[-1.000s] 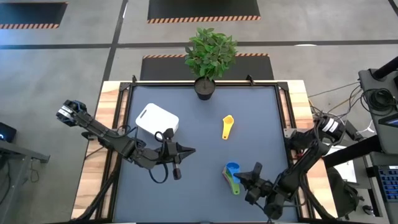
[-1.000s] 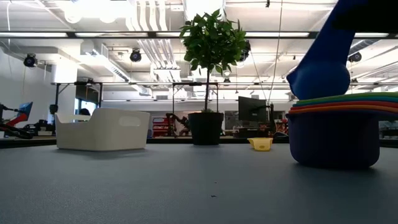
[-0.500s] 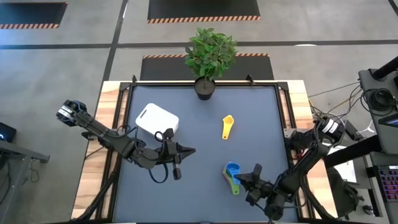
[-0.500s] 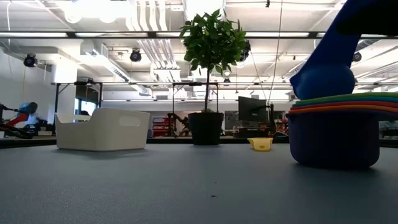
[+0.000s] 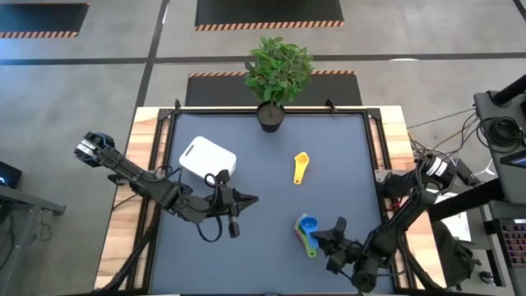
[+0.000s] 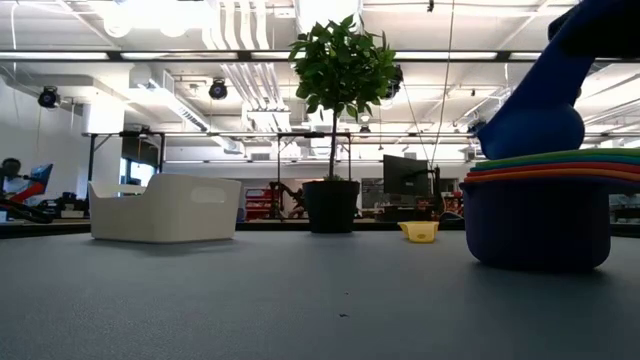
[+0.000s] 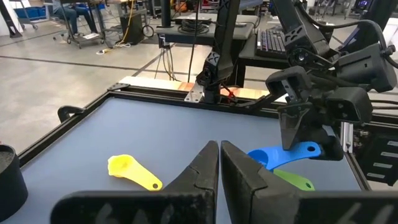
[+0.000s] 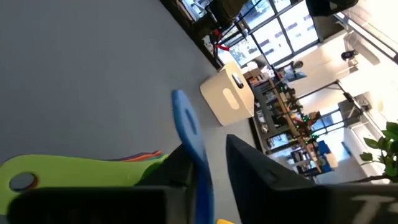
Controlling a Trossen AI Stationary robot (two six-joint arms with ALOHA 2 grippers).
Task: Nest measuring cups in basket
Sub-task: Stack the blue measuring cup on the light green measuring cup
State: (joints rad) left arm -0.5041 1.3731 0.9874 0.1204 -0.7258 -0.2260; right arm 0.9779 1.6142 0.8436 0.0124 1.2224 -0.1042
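A stack of nested measuring cups (image 5: pixel 307 238) (image 6: pixel 538 218) stands at the table's near right, its green handle (image 8: pixel 74 171) sticking out. My right gripper (image 5: pixel 323 237) is opening slightly around the handle of a blue cup (image 6: pixel 533 118) (image 7: pixel 281 155) tilted right over the stack; whether the cup touches the stack I cannot tell. A yellow cup (image 5: pixel 301 167) (image 7: pixel 132 172) lies alone on the mat farther back. The white basket (image 5: pixel 207 159) (image 6: pixel 165 207) stands at the left. My left gripper (image 5: pixel 249 199) (image 7: pixel 219 163) is shut and empty beside the basket. My right gripper has the blue cup's flat handle (image 8: pixel 186 134) loosely between its two fingers, which lie along the handle. The fingers come from the table's near right, slanting down. The cup is tilted, bowl low over the stack and handle rising toward the gripper.
A black plant pot (image 5: pixel 269 116) (image 6: pixel 330 206) with a leafy plant stands at the middle of the far edge. Open mat lies between the basket and the stack. A raised black frame (image 5: pixel 374 148) borders the mat.
The blue cup in my right gripper has hardly shifted over the stack, still tilted. The stack, the yellow cup and the basket have stayed put.
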